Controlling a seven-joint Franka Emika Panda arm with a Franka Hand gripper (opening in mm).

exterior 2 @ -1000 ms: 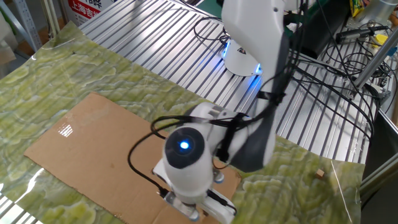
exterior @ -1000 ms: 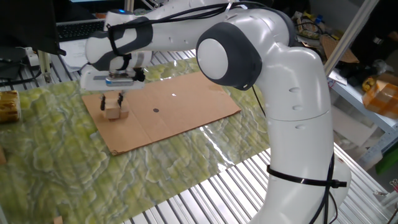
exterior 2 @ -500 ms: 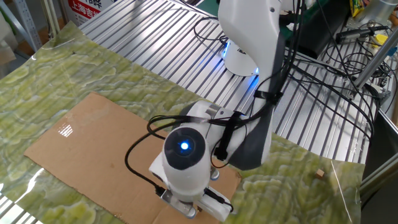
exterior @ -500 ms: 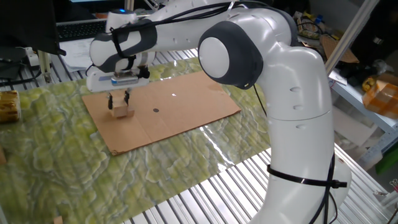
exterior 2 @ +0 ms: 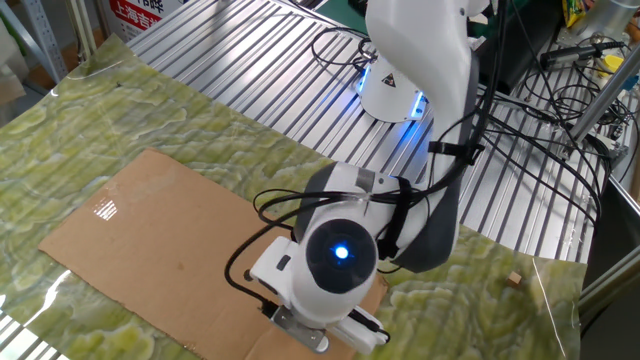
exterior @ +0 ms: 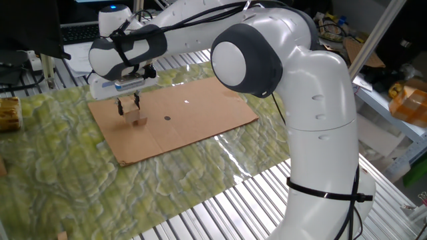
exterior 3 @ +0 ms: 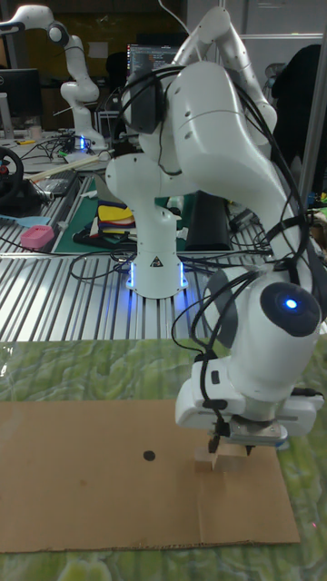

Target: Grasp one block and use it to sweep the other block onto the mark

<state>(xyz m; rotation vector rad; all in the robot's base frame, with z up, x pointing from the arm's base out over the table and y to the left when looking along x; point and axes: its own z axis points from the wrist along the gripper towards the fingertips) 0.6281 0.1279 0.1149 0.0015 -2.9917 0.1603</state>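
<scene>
One block point(exterior: 139, 121) now sits just below the claw point(exterior: 128, 108), nearer the mark point(exterior: 167, 119); the claw grips the other.

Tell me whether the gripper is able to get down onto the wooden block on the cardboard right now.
Probably no. The gripper hangs just above the wooden block, jaws apparently apart, with another block held between them and only flat cardboard around the block.

A counter point(exterior: 220, 200) of ribbed metal slats is carrying a green patterned sheet point(exterior: 60, 167). A flat piece of brown cardboard point(exterior: 193, 117) is lying on that sheet, with a pale wooden block point(exterior: 138, 119) sitting on the cardboard.
</scene>
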